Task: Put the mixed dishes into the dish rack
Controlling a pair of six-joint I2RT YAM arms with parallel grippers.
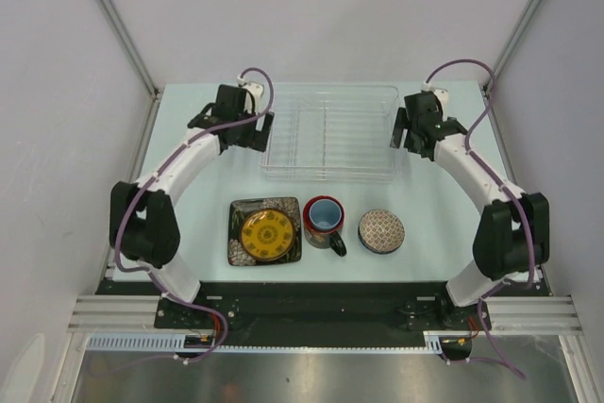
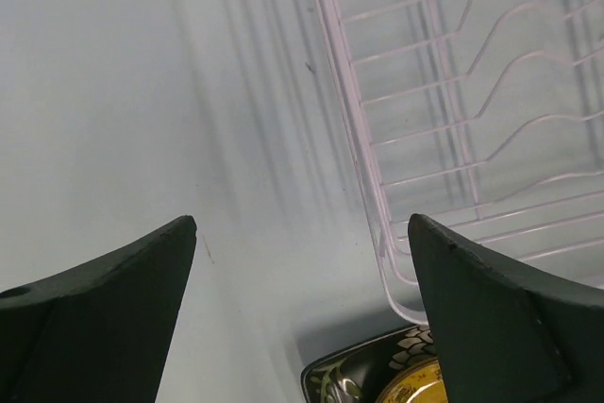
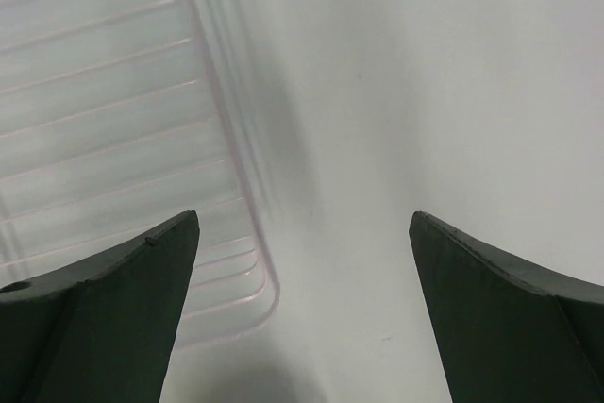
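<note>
The clear dish rack [image 1: 330,131] stands at the back middle of the table and holds nothing. In front of it lie the square dark plate with a yellow centre [image 1: 265,231], the red mug with a light-blue inside [image 1: 324,222] and the small brown-patterned bowl [image 1: 381,231], in a row. My left gripper [image 1: 253,129] is open and empty beside the rack's left end. My right gripper [image 1: 408,131] is open and empty beside the rack's right end. The left wrist view shows the rack's edge [image 2: 363,167] and a corner of the plate [image 2: 377,379]. The right wrist view shows the rack's corner [image 3: 255,271].
The pale table [image 1: 189,214] is walled by white panels left, right and behind. A black base bar [image 1: 302,304] runs along the near edge. Both arms curve inward from the near corners towards the rack's ends.
</note>
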